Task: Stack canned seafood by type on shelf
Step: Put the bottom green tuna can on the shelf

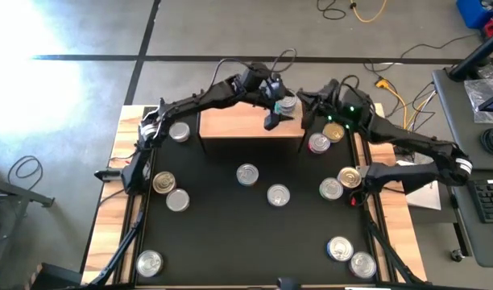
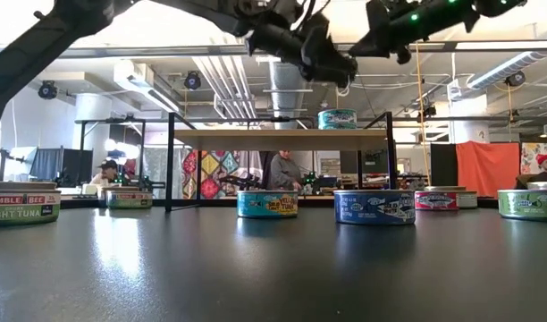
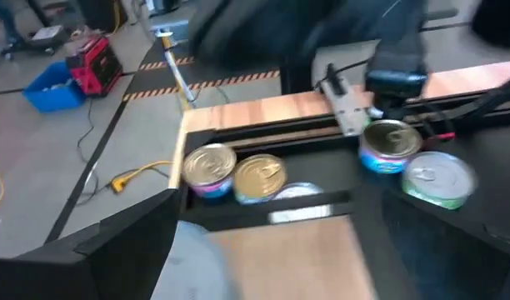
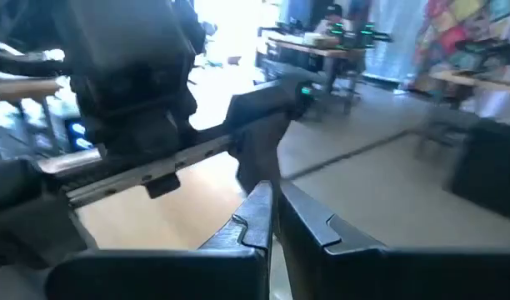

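Note:
The shelf is a light-wood board on black legs at the table's far side, also seen in the low view. One tin stands on its right end. My left gripper hovers open just above that tin, its fingers wide apart; the tin's lid shows blurred between them. My right gripper hangs shut beside the shelf's right end, fingertips together. Several more tins stand on the black mat, among them one at the middle and two beside the shelf's right legs.
Tins stand along the mat's left side, right side and near corners. Wooden planks border the mat. The left part of the shelf board is bare. People sit at desks in the room behind.

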Motion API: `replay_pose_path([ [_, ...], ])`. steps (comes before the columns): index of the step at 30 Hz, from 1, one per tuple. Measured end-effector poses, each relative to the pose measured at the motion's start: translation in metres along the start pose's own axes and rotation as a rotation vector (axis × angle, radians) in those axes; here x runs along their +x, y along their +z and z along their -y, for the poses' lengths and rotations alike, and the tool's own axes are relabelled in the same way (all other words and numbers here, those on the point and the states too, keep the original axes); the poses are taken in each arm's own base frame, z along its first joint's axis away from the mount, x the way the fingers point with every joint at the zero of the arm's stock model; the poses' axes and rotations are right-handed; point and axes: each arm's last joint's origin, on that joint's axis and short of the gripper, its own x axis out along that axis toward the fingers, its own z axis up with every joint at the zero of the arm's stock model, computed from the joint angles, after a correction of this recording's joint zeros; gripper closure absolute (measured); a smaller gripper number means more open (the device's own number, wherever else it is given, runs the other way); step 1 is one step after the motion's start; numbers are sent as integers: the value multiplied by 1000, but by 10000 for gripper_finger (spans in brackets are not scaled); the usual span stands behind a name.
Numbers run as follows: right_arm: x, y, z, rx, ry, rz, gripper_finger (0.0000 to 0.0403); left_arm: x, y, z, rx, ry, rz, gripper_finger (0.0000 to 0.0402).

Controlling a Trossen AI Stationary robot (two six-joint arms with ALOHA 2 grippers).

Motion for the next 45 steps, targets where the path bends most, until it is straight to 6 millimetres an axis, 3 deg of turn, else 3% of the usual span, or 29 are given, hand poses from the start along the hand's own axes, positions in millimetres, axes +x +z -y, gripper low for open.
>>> replay_pose_path([
  [4,-5,-11,-13,46,170,60,390,0,19,32,48,-16,61,6],
  [7,-6,-16,-23,48,228,33,390,-3,23,52,70,-1,85,6],
  [12,-10,-19,-41,60,312,5,390,-26,23,79,43,6,228,6],
  [16,-22,-19,-64,25,313,23,390,-51,2,98,2,36,369,6],
  [20,-37,-25,-87,-44,243,18,390,-75,-27,106,-32,159,356,6],
  [24,-44,-30,-105,-77,277,10,390,-95,-47,115,-36,173,323,6],
  [31,-47,-40,-149,-167,432,67,390,-133,-55,154,8,117,387,6],
  [36,-38,-41,-179,-191,465,81,390,-159,-65,180,4,71,410,6],
  [40,-35,-58,-205,-220,468,-16,390,-186,-73,200,-19,44,442,6],
  [45,-48,-82,-241,-217,425,-123,390,-218,-89,229,-63,-75,493,6],
])
